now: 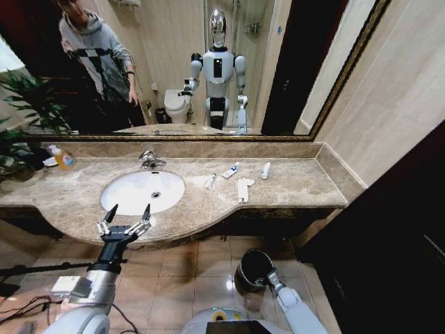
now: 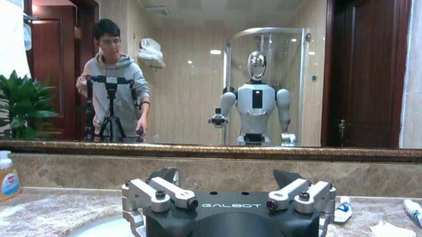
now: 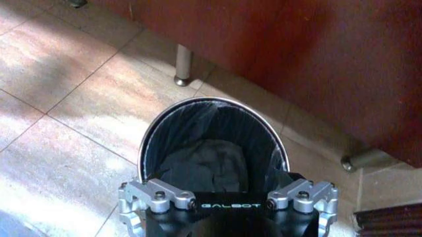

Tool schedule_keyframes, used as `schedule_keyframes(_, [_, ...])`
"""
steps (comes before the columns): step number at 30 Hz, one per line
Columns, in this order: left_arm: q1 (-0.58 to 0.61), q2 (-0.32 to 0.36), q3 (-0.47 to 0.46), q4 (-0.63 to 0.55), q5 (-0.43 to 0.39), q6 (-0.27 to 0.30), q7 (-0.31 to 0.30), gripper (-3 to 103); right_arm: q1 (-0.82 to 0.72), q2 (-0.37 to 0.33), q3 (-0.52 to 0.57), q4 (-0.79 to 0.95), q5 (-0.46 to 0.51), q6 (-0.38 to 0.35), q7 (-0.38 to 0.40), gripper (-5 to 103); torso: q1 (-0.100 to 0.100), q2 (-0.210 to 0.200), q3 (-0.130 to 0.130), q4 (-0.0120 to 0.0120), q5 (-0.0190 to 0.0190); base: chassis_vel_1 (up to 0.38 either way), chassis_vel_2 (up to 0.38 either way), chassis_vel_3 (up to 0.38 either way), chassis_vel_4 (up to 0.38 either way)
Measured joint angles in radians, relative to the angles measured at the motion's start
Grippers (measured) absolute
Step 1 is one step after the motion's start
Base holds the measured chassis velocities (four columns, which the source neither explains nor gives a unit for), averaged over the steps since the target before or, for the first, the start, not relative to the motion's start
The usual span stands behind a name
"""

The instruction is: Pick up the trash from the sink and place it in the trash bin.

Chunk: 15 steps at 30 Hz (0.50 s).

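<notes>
Head view overlooks the sink (image 1: 142,191); right wrist faces down into the trash bin (image 3: 214,148).

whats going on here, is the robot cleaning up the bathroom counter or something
Roughly, yes. The left gripper hovers open and empty over the front edge of the marble surround, just before the sink. The trash, small tubes and a white wrapper, lies on the counter to the basin's right, not in it. The right gripper hangs over the trash bin on the floor; the bin has a dark liner.
</notes>
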Motion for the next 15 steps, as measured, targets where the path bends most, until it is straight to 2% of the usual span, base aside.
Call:
schedule_keyframes(7, [0.000,0.000,0.000,0.000,0.000,0.000,0.000,100,-0.104,-0.005,0.037,0.179,0.075,-0.027,0.007,100,0.000,0.000,0.000,0.0000,0.0004,0.000,0.000,0.000,0.000])
schedule_keyframes(9, [0.000,0.000,0.000,0.000,0.000,0.000,0.000,100,-0.173,-0.027,0.060,0.312,0.105,0.011,0.008,100,0.000,0.000,0.000,0.0000,-0.0004,0.000,0.000,0.000,0.000])
schedule_keyframes(11, [0.000,0.000,0.000,0.000,0.000,0.000,0.000,100,-0.194,-0.032,0.069,0.354,0.109,0.030,0.011,100,0.000,0.000,0.000,-0.0001,-0.0005,0.000,0.000,0.000,0.000])
schedule_keyframes(13, [0.000,0.000,0.000,0.000,0.000,0.000,0.000,100,-0.263,-0.048,0.096,0.485,0.116,0.093,0.034,100,0.000,0.000,0.000,0.0001,0.0001,0.000,0.000,0.000,0.000])
schedule_keyframes(15, [0.000,0.000,0.000,0.000,0.000,0.000,0.000,100,-0.284,-0.051,0.105,0.525,0.115,0.109,0.044,100,0.000,0.000,0.000,0.0000,-0.0002,0.000,0.000,0.000,0.000])
